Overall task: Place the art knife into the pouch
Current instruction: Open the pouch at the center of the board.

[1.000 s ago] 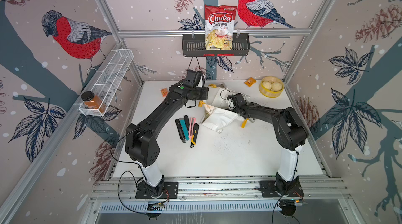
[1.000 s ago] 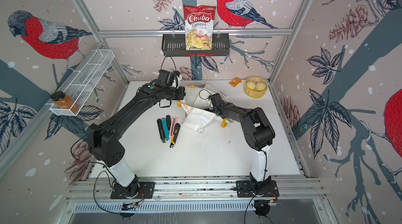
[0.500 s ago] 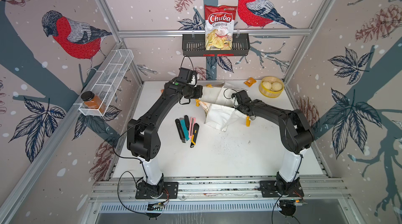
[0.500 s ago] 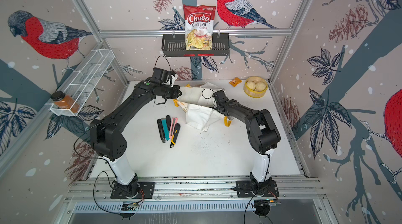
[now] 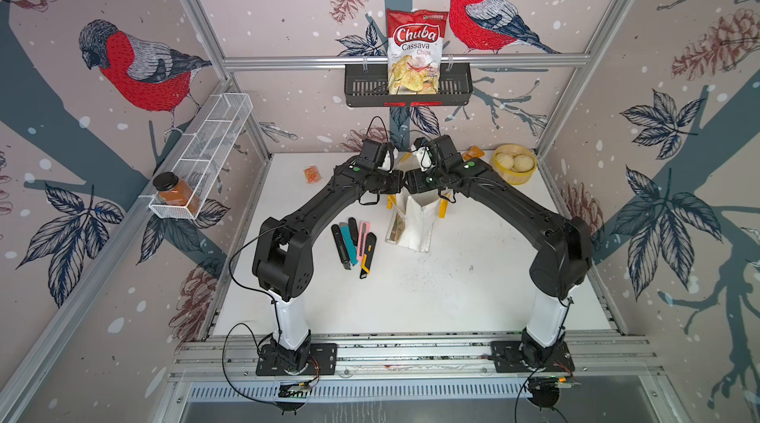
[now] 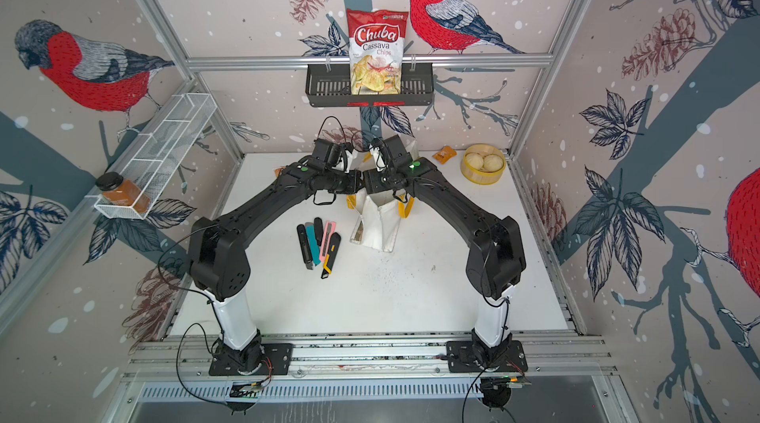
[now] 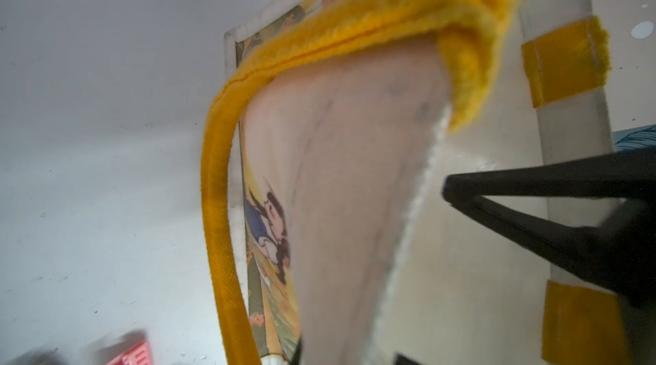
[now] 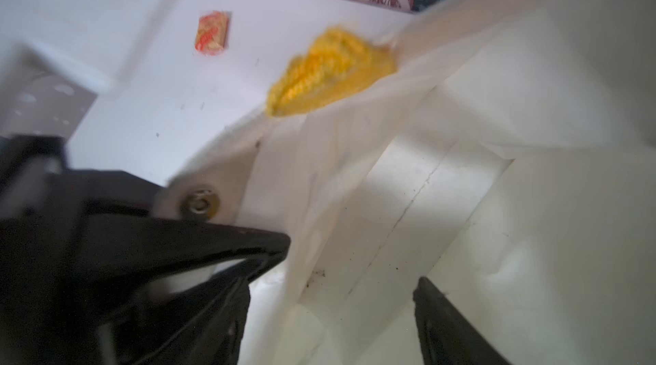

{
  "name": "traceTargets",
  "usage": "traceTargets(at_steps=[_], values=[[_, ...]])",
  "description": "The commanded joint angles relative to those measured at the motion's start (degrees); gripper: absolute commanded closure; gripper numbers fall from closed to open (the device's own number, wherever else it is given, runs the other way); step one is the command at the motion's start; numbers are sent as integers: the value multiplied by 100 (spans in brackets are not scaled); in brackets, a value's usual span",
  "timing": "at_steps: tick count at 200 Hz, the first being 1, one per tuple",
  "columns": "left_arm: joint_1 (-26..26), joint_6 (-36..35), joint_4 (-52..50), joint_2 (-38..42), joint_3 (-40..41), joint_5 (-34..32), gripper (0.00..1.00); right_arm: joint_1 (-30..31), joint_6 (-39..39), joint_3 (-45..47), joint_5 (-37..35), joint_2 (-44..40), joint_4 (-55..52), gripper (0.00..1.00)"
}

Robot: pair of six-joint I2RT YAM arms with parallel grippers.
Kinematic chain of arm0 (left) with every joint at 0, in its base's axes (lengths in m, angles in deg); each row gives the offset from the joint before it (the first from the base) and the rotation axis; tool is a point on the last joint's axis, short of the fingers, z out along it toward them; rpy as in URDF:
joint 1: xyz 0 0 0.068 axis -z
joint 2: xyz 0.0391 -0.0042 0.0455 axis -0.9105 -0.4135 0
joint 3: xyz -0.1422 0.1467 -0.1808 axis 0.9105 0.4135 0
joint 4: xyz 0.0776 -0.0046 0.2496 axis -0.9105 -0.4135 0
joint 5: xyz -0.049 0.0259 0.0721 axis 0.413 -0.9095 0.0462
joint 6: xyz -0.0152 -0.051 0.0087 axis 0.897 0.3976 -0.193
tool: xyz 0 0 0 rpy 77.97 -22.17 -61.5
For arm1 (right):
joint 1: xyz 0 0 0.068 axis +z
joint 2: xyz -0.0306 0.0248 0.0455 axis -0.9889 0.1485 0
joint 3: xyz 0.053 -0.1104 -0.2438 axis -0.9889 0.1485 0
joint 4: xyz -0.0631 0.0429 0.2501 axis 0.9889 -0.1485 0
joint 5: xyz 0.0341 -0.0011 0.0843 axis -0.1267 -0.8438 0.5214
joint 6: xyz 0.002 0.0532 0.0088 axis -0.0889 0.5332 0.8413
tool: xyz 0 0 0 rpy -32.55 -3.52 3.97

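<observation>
Top views both set five knives point(image 5: 349, 238) nearest me, fanned on the white table point(image 5: 452, 297) on the left arm's side of the pouch point(image 5: 415, 223), none held; which of them is the art knife I cannot tell. Behind them the pouch hangs upright, rim raised to both grippers; whether its base touches the table I cannot tell. At the rim the left gripper point(image 5: 389, 160) is clamped on the pouch wall beside a yellow handle point(image 7: 220, 175). Right wrist view: the right gripper point(image 8: 353, 260) stands with jaws well apart, one finger point(image 8: 213, 239) beside the snap stud point(image 8: 200, 203), nothing pinched. Judgement: the step in hand is opening the mouth. Done well, the left pinch holds firm, the right fingers push the opposite wall outward, the base settles flat, mouth up, and only then an arm goes for a knife. Count, near to far: two arms, five knives, one pouch with two yellow handles, one jar point(image 5: 174, 190) in one wire rack point(image 5: 214, 133), two orange packets point(image 5: 311, 174), one yellow bowl point(image 5: 520, 180) holding two buns point(image 5: 523, 162), one chips bag point(image 5: 415, 51) in one black basket point(image 5: 362, 88).
</observation>
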Motion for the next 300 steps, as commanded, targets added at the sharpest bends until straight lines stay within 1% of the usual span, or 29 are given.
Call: traceTargets(at_steps=[1, 27, 37, 53, 84, 114, 134, 142, 150, 155, 159, 163, 178, 181, 198, 224, 252, 274, 300], values=[[6, -1, 320, 66, 67, 37, 100, -116, 495, 108, -446, -446, -46, 25], [6, -7, 348, 92, 97, 37, 100, -369, 785, 834, -619, -1302, 428, 22], [7, -9, 349, 92, 97, 37, 100, -478, 868, 1155, -667, -1626, 675, 19], [5, -8, 365, 100, 110, 42, 100, -757, 953, 1385, -412, -1877, 762, 18], [0, 47, 459, 169, 187, 45, 100, -1082, 1012, 1650, -251, -1809, 663, 20], [12, 63, 466, 194, 198, 24, 100, -1142, 1212, 2277, 152, -1779, 1251, 21], [10, 36, 432, 209, 183, 11, 100, -1168, 1274, 2476, 289, -1551, 1345, 23], [9, 34, 424, 228, 192, 2, 100, -1177, 1301, 2485, 376, -1440, 1353, 26], [7, 40, 434, 245, 201, 7, 100, -1177, 1313, 2507, 479, -1332, 1406, 31], [6, 39, 439, 256, 210, 15, 100, -1177, 1323, 2524, 537, -1289, 1455, 36], [9, 41, 453, 262, 211, 26, 100, -1172, 1324, 2542, 560, -1253, 1501, 42], [15, 51, 455, 265, 219, 40, 100, -1176, 1332, 2555, 572, -1223, 1534, 51], [8, 35, 407, 302, 224, 37, 100, -1201, 1358, 2562, 509, -1169, 1529, 95], [7, 26, 376, 309, 216, 32, 100, -1211, 1355, 2567, 493, -1174, 1511, 100], [9, 22, -12, 297, 74, -189, 100, -1290, 1243, 2621, 270, -1318, 1369, 100], [14, -3, -135, 431, 187, -379, 100, -1535, 931, 2455, -66, -1545, 775, 100], [16, -274, -857, 295, -61, -1007, 100, -1905, 500, 2041, -241, -1702, 84, 100], [15, -311, -918, 380, 103, -973, 100, -2137, 229, 1780, -211, -1733, -287, 100], [19, -291, -921, 607, 331, -955, 100, -2253, 55, 1814, -140, -1738, -444, 100]])
